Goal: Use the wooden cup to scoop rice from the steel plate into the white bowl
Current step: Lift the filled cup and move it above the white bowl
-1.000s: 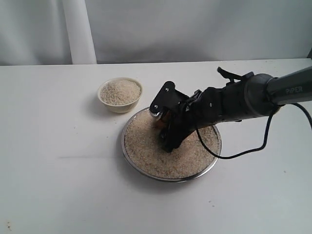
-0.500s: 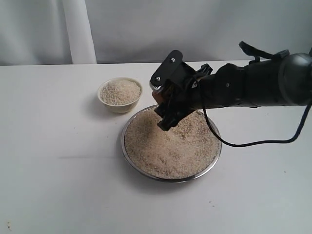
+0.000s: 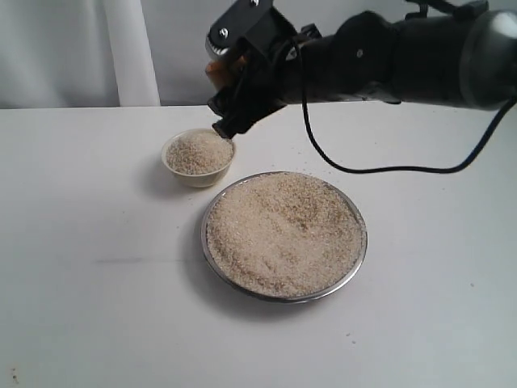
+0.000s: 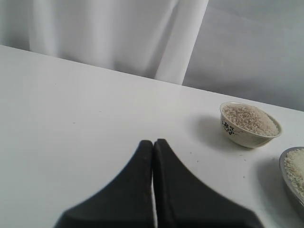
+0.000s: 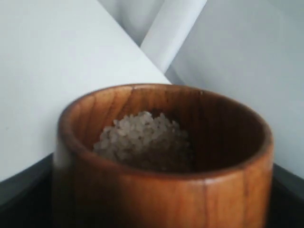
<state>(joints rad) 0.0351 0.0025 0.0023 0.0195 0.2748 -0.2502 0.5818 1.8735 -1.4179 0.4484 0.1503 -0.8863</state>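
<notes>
The steel plate [image 3: 356,260] sits mid-table, heaped with rice [image 3: 283,233]. Behind it to the left stands the white bowl [image 3: 199,158], also full of rice; the left wrist view shows the bowl [image 4: 249,124] and the plate's edge [image 4: 285,172]. My right gripper [image 3: 234,73] hangs above the bowl's right side, shut on the wooden cup [image 3: 215,71], which is mostly hidden by the fingers. In the right wrist view the cup [image 5: 161,161] fills the frame with rice [image 5: 142,138] inside. My left gripper [image 4: 153,142] is shut and holds nothing, well above the bare table.
A white tabletop [image 3: 89,275] spreads around the dishes. A pale curtain [image 3: 129,48] hangs along the back edge. A black cable [image 3: 388,168] loops down from the right arm above the table behind the plate.
My right gripper has lifted the wooden cup out of the plate's rice and carried it up and to the left, from over the plate to above the bowl.
</notes>
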